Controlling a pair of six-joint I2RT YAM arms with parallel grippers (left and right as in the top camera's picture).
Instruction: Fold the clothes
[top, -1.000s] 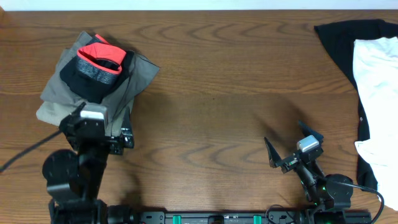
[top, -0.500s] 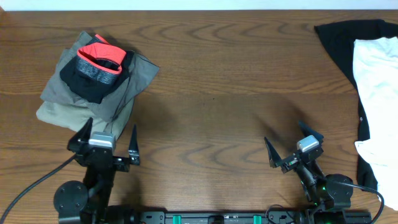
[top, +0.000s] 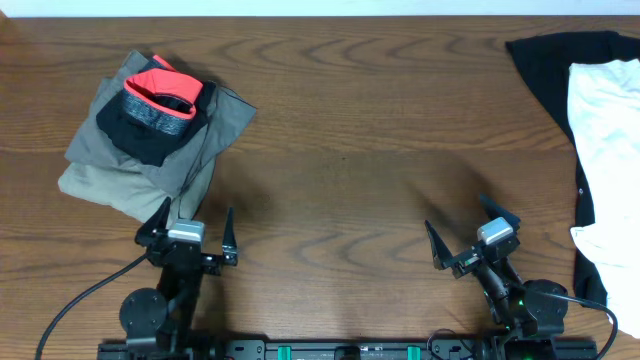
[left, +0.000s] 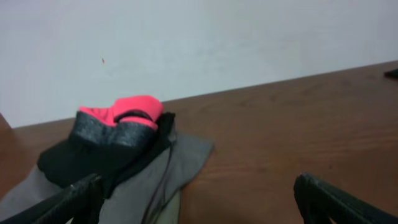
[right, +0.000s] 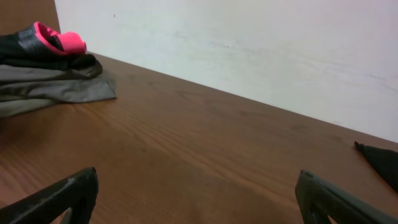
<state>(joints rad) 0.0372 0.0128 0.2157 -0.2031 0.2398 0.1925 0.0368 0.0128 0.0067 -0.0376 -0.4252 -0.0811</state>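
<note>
A folded stack sits at the table's back left: black trousers with a red-lined waistband (top: 152, 100) on top of grey and beige garments (top: 140, 165). The stack also shows in the left wrist view (left: 118, 140) and far left in the right wrist view (right: 43, 68). A black garment (top: 555, 70) with a white garment (top: 605, 140) on it lies unfolded at the right edge. My left gripper (top: 188, 232) is open and empty just in front of the stack. My right gripper (top: 470, 235) is open and empty near the front edge, left of the unfolded garments.
The brown wooden table (top: 380, 150) runs between the stack and the unfolded garments. A white wall (right: 249, 43) stands behind the table. A black cable (top: 70, 300) trails from the left arm's base at the front left.
My left arm has drawn back from the folded stack toward the front edge and shifted right, with its gripper open. My right arm has not moved.
</note>
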